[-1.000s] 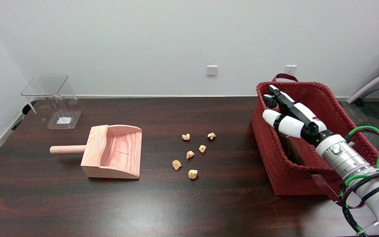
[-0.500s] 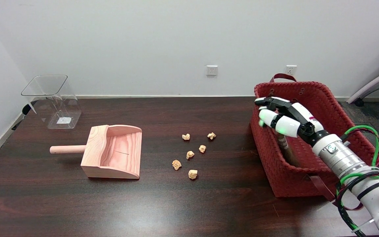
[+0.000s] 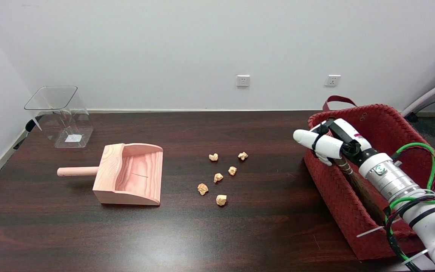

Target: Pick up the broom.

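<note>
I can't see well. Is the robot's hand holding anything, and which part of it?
The right hand grips the broom by its handle end, just above the bristles, over the red basket.

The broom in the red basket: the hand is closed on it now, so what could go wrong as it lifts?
1. The right hand grips the broom near its top, while the bristles sit low inside the red basket. They may catch the wall and drag or tip the basket.
2. The basket's near end reaches the table edge, so another pull could send it off.
3. The long bristle end hangs below the grip, so the broom may swing or slip.
</note>
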Tool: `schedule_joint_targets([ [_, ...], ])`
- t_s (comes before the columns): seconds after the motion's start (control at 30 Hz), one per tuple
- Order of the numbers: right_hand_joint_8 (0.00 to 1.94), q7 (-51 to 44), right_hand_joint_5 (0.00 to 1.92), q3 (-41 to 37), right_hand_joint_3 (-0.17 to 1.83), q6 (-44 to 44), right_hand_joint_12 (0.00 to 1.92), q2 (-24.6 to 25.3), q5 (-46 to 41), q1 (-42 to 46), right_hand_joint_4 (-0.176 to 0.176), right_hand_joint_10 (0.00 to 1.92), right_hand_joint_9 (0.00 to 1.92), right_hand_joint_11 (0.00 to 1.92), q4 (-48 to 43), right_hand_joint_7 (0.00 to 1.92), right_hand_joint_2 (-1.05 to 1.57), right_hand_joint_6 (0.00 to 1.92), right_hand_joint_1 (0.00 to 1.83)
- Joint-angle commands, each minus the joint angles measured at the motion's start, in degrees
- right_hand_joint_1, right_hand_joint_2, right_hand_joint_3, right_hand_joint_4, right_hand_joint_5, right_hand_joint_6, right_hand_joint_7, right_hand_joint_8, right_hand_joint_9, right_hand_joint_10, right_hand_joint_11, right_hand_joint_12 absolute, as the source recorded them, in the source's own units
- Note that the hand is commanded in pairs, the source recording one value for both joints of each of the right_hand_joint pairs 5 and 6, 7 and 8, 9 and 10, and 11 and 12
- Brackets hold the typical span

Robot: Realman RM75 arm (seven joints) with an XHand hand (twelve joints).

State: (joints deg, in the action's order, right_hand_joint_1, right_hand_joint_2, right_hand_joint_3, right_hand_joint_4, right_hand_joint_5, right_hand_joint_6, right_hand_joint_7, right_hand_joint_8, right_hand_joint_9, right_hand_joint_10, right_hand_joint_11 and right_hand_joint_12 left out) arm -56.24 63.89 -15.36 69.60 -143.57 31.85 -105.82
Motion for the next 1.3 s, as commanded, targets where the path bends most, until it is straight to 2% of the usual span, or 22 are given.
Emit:
schedule_joint_targets([
  [0.03,1.92,-2.87,1.92,-0.55,-0.10,1.93,1.92,-0.46,-0.68,-1.74,0.000,1.92,1.92,1.92,-0.61,1.92,1.20,1.92,0.69],
  [0.37,1.92,-5.98,1.92,-3.50,-0.17,0.16,1.92,0.01,-3.23,-5.11,0.000,1.92,1.92,1.92,-0.72,1.92,1.23,1.92,0.68],
  [0.67,1.92,-18.18,1.92,-4.68,-0.17,0.08,1.92,-0.42,-13.94,-6.74,0.000,1.92,1.92,1.92,-0.58,1.92,1.23,1.92,0.68],
  [0.97,1.92,-16.76,1.92,-6.19,-0.17,0.45,1.92,0.73,-13.94,-9.38,0.000,1.92,1.92,1.92,-0.72,1.92,1.24,1.92,0.73],
  [1.3,1.92,-5.36,1.92,-8.54,-0.17,0.10,1.92,0.25,-13.94,-11.00,0.000,1.92,1.92,1.92,-0.48,1.92,1.25,1.92,0.71],
])
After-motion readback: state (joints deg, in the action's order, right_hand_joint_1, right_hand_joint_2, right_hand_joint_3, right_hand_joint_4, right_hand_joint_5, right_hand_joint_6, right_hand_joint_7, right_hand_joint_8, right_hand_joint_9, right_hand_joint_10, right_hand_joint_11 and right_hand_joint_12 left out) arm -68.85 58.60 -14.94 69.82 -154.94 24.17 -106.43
